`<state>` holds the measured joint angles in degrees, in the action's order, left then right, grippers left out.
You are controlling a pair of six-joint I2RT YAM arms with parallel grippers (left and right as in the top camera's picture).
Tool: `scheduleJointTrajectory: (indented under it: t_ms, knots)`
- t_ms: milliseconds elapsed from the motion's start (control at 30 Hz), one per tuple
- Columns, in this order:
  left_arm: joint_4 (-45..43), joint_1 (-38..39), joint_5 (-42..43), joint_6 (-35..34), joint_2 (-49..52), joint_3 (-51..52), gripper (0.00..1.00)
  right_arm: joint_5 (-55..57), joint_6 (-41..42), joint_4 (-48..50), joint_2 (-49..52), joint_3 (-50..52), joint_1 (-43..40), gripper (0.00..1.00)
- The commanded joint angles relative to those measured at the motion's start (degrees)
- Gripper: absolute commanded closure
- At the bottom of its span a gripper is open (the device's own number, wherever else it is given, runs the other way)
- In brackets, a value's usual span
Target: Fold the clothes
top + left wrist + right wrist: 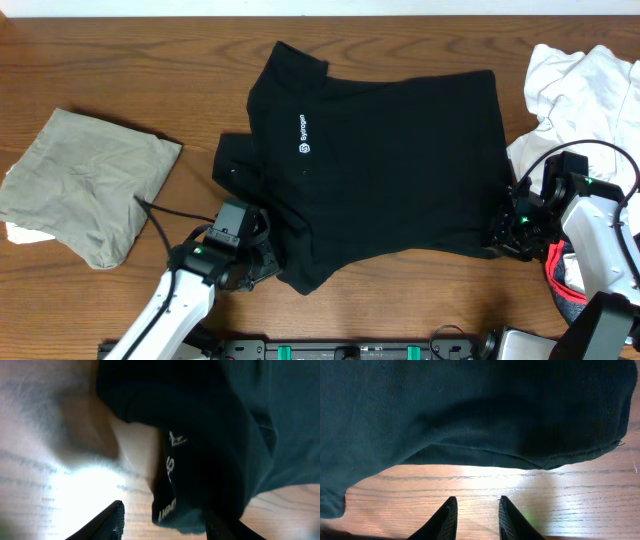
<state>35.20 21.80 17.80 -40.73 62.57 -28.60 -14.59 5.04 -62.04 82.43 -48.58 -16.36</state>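
Note:
The clothes are chiefly a black collared shirt (pixel 380 170) with a small white chest logo, spread flat mid-table. My left gripper (pixel 266 264) sits at the shirt's lower left edge. In the left wrist view its fingers (pixel 109 521) stand wide apart, open, and a rolled fold of black fabric (pixel 200 460) with white label print rests over the right-hand one, not pinched. My right gripper (pixel 500 234) is at the shirt's lower right corner. Its fingertips (pixel 446 519) are slightly apart over bare wood, open, just short of the shirt hem (pixel 485 455).
A khaki garment (pixel 85 185) lies at the left. A white garment (pixel 585 85) is bunched at the far right corner. Red and grey cloth (pixel 563 288) shows under the right arm. The table's front edge (pixel 330 345) is close behind both arms.

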Motion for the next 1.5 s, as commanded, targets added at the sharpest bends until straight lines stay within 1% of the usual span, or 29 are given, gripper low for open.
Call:
scheduleJointTrajectory:
  t_ms: [0,100,167,233,267,333,367,500,633,733,967,1167,1300,1400,1467]
  knots:
    - [-1.6,-0.2,-0.1,3.2,3.4,1.2,0.47,-0.7,0.7,0.1,-0.8,0.3,-0.2,0.73]
    - [-3.9,-0.2,1.5,3.6,5.5,1.2,0.47,-0.7,0.7,0.3,-0.8,0.3,-0.2,0.73]
    - [-5.1,-0.2,3.7,4.5,6.3,1.2,0.50,-0.7,0.7,0.5,-0.8,0.3,-0.2,0.73]
    - [-6.1,-0.2,5.8,5.3,6.4,1.2,0.59,-0.7,0.7,0.5,-0.8,0.3,-0.2,0.73]
    - [-6.7,-0.2,6.8,5.4,6.4,1.2,0.66,-0.7,0.7,0.5,-0.8,0.3,-0.2,0.73]
    - [-8.0,-0.2,8.3,6.4,6.4,1.2,0.81,-0.7,0.7,0.5,-0.8,0.3,-0.2,0.73]
    - [-8.6,-0.2,8.8,6.7,6.4,1.2,0.93,-0.7,0.7,0.5,-0.8,0.3,-0.2,0.73]
    - [-9.2,-0.2,9.7,6.7,6.4,1.2,0.94,-0.7,0.7,0.6,-0.8,0.3,-0.2,0.73]
    - [-8.7,-0.2,14.5,7.8,5.2,0.6,0.94,-0.7,0.7,0.3,-0.8,0.3,-0.2,0.73]
    - [-7.3,-0.3,14.6,7.9,2.2,-0.6,0.94,-0.9,1.4,0.1,-0.8,0.6,-0.2,0.69]
    - [-7.2,-0.3,14.5,7.5,-8.7,-2.1,0.94,-0.4,3.2,2.7,-0.8,2.4,-0.2,0.67]
    - [-7.2,-0.3,11.0,4.4,-14.8,-3.1,0.94,2.1,7.9,9.2,-0.8,6.8,-0.2,0.62]
    - [-7.0,-0.5,9.1,4.2,-17.1,-3.9,0.94,7.6,13.8,12.9,-0.8,9.3,-0.3,0.56]
    - [-7.0,-2.3,9.2,4.2,-17.9,-4.5,0.94,8.8,16.4,14.8,-0.8,10.4,-1.6,0.52]
    - [-6.1,-3.9,9.2,4.2,-18.0,-4.6,0.94,9.2,17.3,15.5,-0.8,10.6,-2.8,0.52]
